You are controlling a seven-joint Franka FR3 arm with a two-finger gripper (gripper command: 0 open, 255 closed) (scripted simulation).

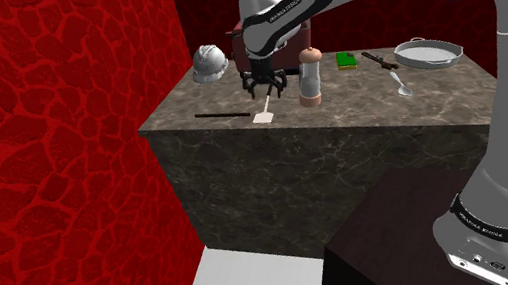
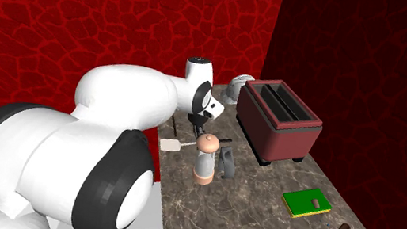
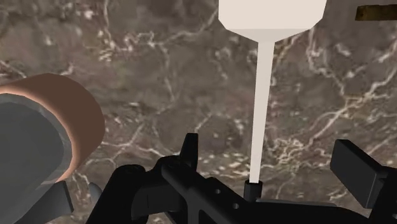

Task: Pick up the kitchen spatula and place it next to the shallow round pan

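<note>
Black fingers of the gripper (image 3: 268,147) sit closest, spread apart, with the thin pale shaft of the kitchen spatula (image 3: 263,83) running between them and touching neither, as far as I can see. Its dark handle end lies right under the hand, and its white blade rests flat on the marbled counter (image 1: 359,112) just ahead. A brown-rimmed grinder (image 1: 309,79) stands just beside the gripper (close enough that I'd watch it on the lift). In the shoulder view, the shallow round pan (image 1: 429,51) sits well apart at the counter's right end, past a green pad (image 1: 347,59) and a spoon (image 1: 402,85). I'd judge the job barely begun: the hand is lined up, but the squeeze, the lift, the carry across and the set-down beside the pan are all left to do.
</note>
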